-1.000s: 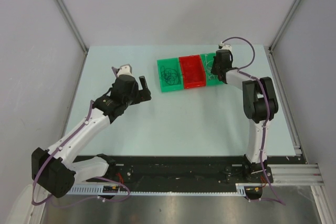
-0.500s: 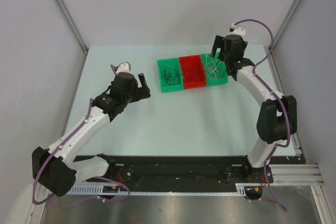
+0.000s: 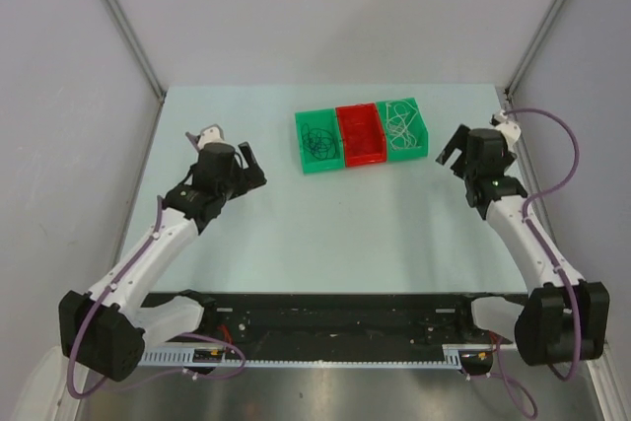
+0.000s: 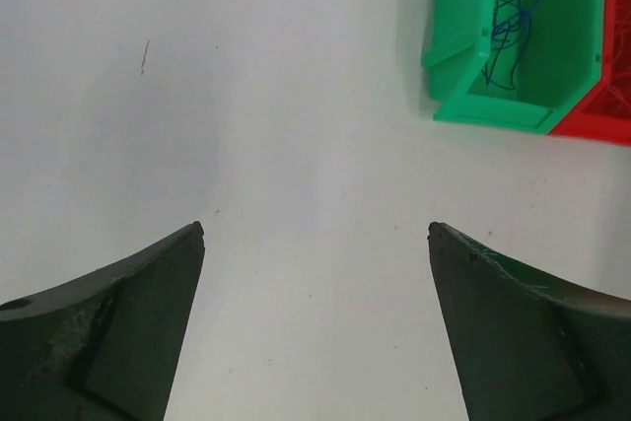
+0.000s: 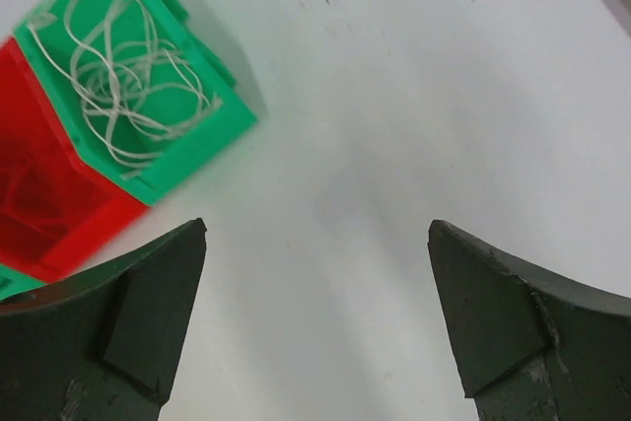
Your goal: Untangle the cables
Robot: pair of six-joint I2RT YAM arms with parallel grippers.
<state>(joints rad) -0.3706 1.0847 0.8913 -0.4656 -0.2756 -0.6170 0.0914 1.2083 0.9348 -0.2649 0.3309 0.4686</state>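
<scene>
Three small bins stand in a row at the back of the table. Dark blue-black cables (image 3: 318, 141) (image 4: 508, 27) curl in the left green bin (image 3: 302, 145). Whitish cables (image 3: 402, 127) (image 5: 128, 81) lie looped in the right green bin (image 3: 425, 131). The red bin (image 3: 361, 134) stands between them; I cannot make out any cable in it. My left gripper (image 3: 252, 167) (image 4: 315, 229) hangs open over bare table, left of the bins. To the right of the bins my right gripper (image 3: 450, 148) (image 5: 316, 225) is open too, with nothing between its fingers.
The pale table (image 3: 325, 224) is walled by grey panels on three sides, with metal posts at the back corners. A black rail (image 3: 325, 317) at the near edge carries both arm bases. A purple hose (image 3: 562, 160) loops beside the right arm.
My right gripper opened over the right green bin, left the whitish cables there, and drew back to the near right. The left arm shifted a little left.
</scene>
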